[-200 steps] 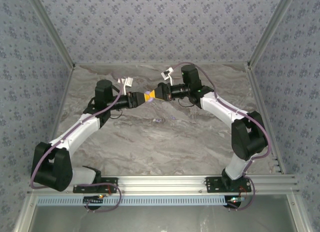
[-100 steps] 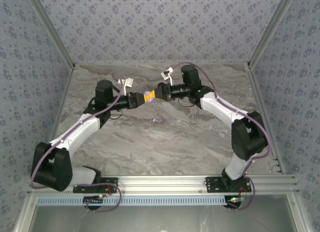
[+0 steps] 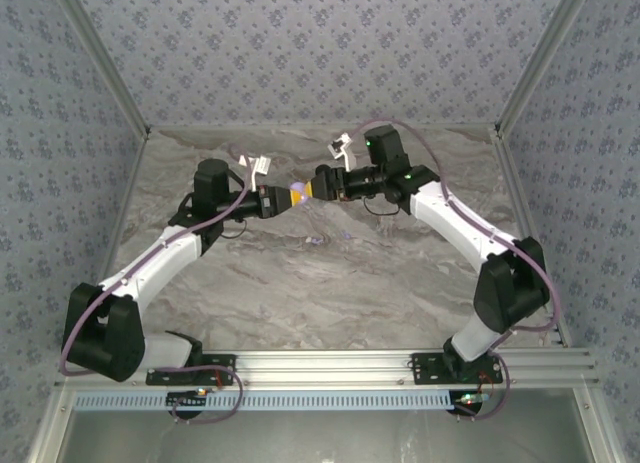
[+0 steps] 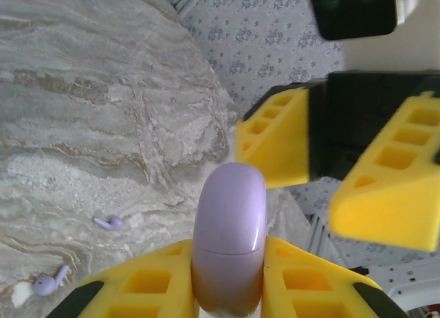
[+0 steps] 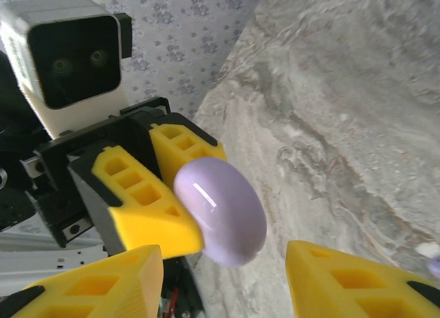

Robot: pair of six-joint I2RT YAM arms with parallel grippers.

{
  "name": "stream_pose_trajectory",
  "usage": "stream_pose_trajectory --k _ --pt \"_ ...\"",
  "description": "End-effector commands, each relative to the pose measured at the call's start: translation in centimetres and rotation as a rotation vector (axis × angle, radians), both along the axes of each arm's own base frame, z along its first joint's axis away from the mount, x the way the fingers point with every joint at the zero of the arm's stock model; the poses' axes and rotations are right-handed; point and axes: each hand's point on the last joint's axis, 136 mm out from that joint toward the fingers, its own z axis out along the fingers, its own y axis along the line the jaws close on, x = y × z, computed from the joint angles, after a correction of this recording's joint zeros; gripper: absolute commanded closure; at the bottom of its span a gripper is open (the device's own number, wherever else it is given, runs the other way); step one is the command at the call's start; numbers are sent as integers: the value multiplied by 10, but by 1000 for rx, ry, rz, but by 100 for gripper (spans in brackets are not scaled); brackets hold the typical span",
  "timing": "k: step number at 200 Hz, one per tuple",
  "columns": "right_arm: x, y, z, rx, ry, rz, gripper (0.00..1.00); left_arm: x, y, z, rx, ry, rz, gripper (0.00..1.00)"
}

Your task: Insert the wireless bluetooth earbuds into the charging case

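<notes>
Claws meet nose to nose in the air above the marbled counter (image 3: 300,293), toward its far side. Left claw (image 4: 230,266) is clamped on the lower part of the charging case (image 4: 229,208), holding it on edge with the rounded end poking out past the yellow fingers. Right claw (image 5: 223,266) faces it with jaws spread wide, one finger to either side of the case and neither touching it. The case looks shut; a fine seam crosses it close to the left fingertips. I judge that the lid has to come open next, so the right claw should close only on the free part beyond that seam and avoid bumping the left fingers. Where the hinge sits I cannot tell. Both earbuds (image 4: 108,222) lie on the counter below, well apart from the case.
</notes>
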Motion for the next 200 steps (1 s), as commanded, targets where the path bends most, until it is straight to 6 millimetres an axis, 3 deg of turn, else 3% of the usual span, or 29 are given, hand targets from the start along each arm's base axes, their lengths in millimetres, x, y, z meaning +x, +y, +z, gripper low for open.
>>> stream_pose_trajectory --k 1,72,148,200 --pt "-7 -21 14 -106 -97 -35 47 -3 -7 29 7 -293 -54 75" --pt "-21 -27 24 -152 -153 -7 46 -16 -13 45 69 -589 -150 75" --pt "-29 -19 26 -143 -159 34 45 -35 -23 45 65 -642 -233 76" --pt "-18 -24 21 -185 -151 -25 45 -47 -26 45 66 -655 -283 76"
